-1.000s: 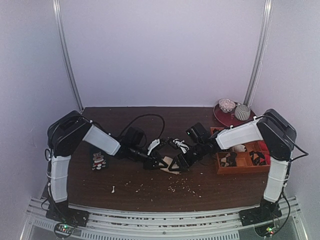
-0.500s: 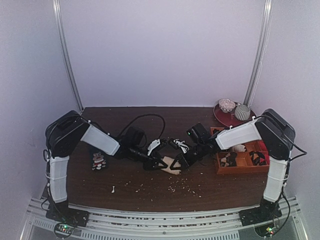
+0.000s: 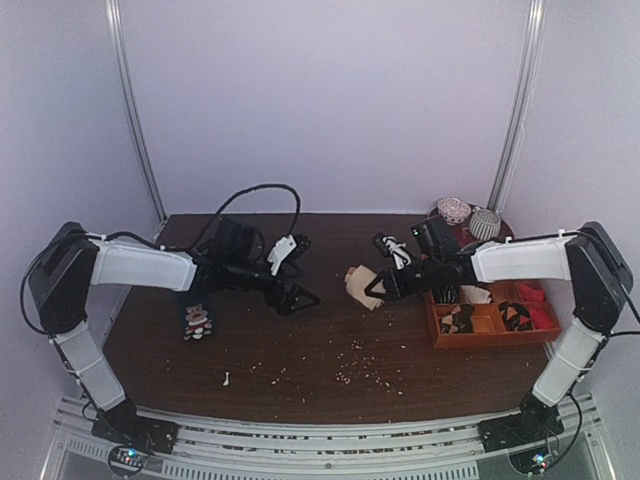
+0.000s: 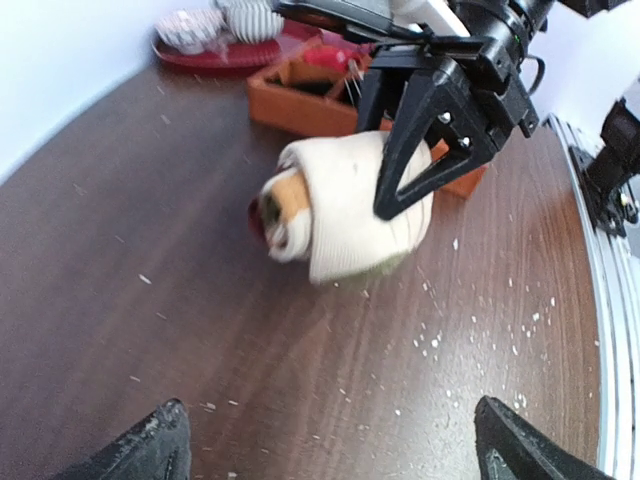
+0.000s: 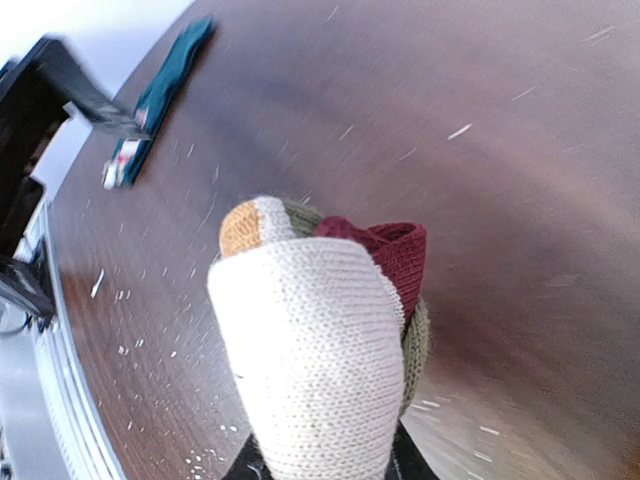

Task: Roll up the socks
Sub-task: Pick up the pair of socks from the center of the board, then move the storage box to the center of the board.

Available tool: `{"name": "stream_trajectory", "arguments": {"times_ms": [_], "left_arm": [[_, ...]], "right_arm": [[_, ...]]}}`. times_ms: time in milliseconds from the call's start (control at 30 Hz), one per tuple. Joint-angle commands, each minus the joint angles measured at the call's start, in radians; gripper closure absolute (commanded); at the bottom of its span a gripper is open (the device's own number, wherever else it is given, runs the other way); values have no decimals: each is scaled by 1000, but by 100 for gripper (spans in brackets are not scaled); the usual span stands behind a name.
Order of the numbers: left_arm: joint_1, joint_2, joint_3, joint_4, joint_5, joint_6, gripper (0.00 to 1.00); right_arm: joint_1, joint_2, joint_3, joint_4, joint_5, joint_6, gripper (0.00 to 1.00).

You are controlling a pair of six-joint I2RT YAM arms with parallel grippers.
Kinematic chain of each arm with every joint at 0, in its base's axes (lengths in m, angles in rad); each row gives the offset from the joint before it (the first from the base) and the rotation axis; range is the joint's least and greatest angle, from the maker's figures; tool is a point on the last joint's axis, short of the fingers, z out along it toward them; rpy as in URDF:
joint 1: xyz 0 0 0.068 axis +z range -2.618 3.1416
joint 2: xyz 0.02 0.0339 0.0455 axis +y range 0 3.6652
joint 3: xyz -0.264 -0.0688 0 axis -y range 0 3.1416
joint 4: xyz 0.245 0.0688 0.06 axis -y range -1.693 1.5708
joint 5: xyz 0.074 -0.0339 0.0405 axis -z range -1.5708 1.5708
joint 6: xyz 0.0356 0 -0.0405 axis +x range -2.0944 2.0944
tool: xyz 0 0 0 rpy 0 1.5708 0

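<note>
Cream rolled socks [image 3: 358,282] are clamped by the right gripper [image 3: 373,290] midway between the side edges of the table [image 3: 300,395]; the left gripper [image 3: 306,298] is spread apart.

Dark brown wooden table [image 3: 300,375]: strip along the near edge open; gap between left gripper [image 3: 305,298] and rolled cream knitted socks [image 3: 358,284]; orange compartment tray [image 3: 487,340] and red round plate [image 3: 441,233] block the right edge and far-right corner; small dark patterned sock [image 3: 197,320] by the left edge.
</note>
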Motion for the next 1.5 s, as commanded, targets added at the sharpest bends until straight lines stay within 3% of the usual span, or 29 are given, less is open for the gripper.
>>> {"name": "stream_trajectory", "arguments": {"times_ms": [0, 233, 367, 533, 667, 1033, 1267, 1467], "left_arm": [[14, -81, -33, 13, -81, -25, 2], [45, -182, -143, 238, -94, -125, 2], [81, -136, -138, 345, -12, -227, 2], [139, -25, -123, 589, 235, -447, 2], [143, -11, -157, 706, 249, -503, 2], [143, -67, -123, 490, 158, -409, 2], [144, -116, -29, 189, -75, -291, 2], [144, -148, -12, 140, -69, -276, 2]], "right_arm": [[-56, -177, -76, -82, 158, 46, 100], [-201, -567, -273, -262, 456, 175, 100], [-271, -765, -315, -377, 624, 222, 100], [-343, -844, -332, -500, 733, 252, 100], [-369, -833, -350, -510, 755, 265, 100], [-366, -770, -368, -519, 787, 313, 100], [-316, -664, -368, -525, 823, 351, 100], [-245, -607, -393, -519, 864, 418, 100]]}}
